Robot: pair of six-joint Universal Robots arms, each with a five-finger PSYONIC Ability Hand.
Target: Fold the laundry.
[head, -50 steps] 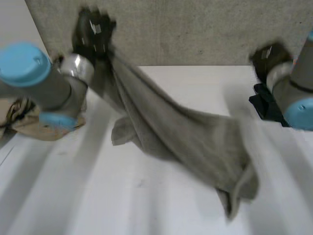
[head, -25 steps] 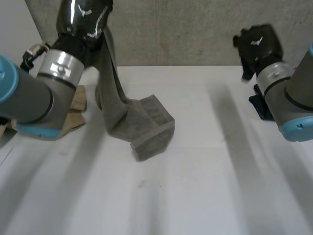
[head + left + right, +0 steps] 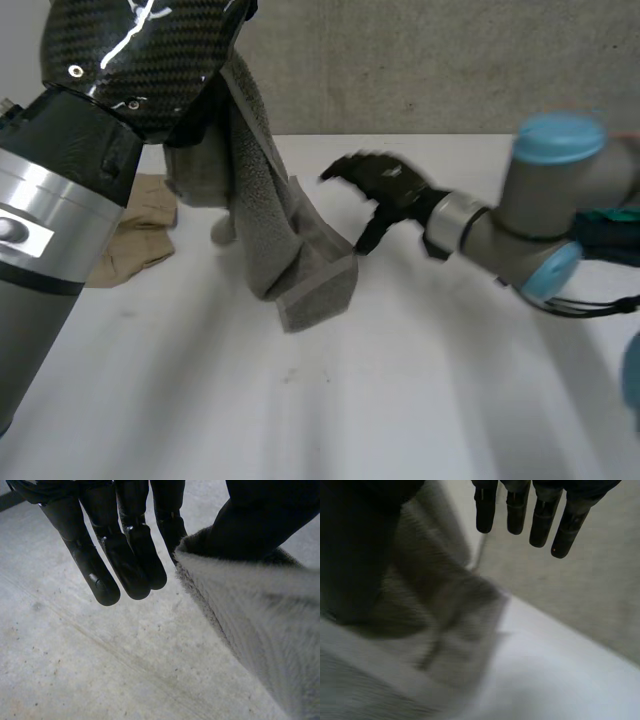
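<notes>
A grey towel (image 3: 270, 230) hangs from my left hand (image 3: 125, 545), which is held high above the table's far left. In the left wrist view the thumb pins the towel's top edge (image 3: 260, 620) beside the straight fingers. The towel's lower end lies doubled on the white table (image 3: 330, 400). My right hand (image 3: 385, 185) reaches in from the right, open, fingers spread, just short of the hanging towel and apart from it. In the right wrist view its fingers (image 3: 520, 510) point past the towel (image 3: 435, 620).
A tan cloth (image 3: 140, 235) lies crumpled on the table at the left, behind my left arm (image 3: 130, 60). A dark teal bundle (image 3: 605, 220) sits at the right edge, behind the right arm. A grey wall backs the table.
The left hand has lifted the towel higher and nearer, so it now hangs down. The right hand has swung in from the far right towards the towel and opened.
</notes>
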